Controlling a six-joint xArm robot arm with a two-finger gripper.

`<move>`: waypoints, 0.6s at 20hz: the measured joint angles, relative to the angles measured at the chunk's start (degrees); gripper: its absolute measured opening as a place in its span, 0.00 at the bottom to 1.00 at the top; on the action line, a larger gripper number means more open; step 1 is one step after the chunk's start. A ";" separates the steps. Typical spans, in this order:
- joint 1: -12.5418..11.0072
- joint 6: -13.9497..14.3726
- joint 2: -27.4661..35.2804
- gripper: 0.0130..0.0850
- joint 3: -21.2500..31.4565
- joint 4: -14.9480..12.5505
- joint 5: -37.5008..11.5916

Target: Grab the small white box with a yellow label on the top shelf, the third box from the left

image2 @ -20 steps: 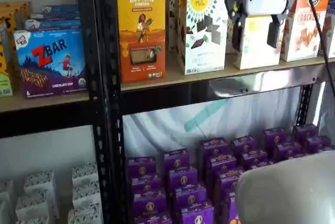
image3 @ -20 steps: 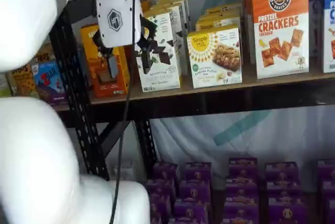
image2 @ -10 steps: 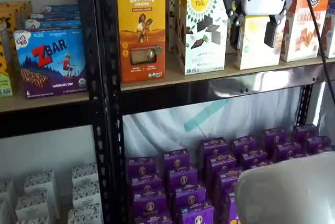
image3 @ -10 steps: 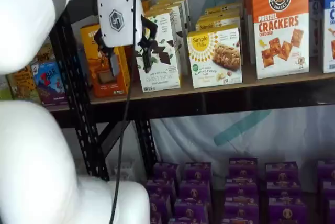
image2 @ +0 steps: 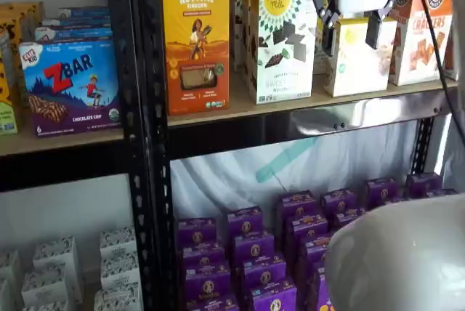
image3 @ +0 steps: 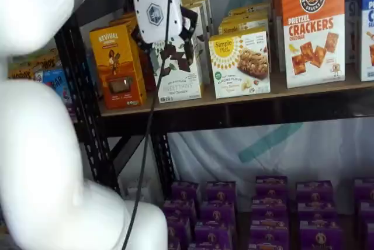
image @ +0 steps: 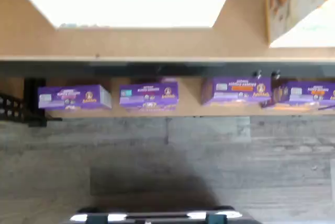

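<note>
Tool [image2: 352,29] spread open, fingers in front of the taller box to the left of the small white box [image2: 357,60], top shelf [image2: 305,102] below

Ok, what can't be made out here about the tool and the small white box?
- How far the tool is from the small white box: depth is unclear in a shelf view.
- Wrist view: print on the boxes is washed out and blurred, and the fingers are not shown.
</note>
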 joint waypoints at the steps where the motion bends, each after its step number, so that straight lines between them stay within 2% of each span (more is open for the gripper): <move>1: -0.98 -0.90 0.93 1.00 -0.42 0.25 -0.66; 6: -5.93 -5.49 5.23 1.00 -2.44 1.96 -3.54; 12: -10.38 -9.70 8.23 1.00 -4.23 3.79 -4.77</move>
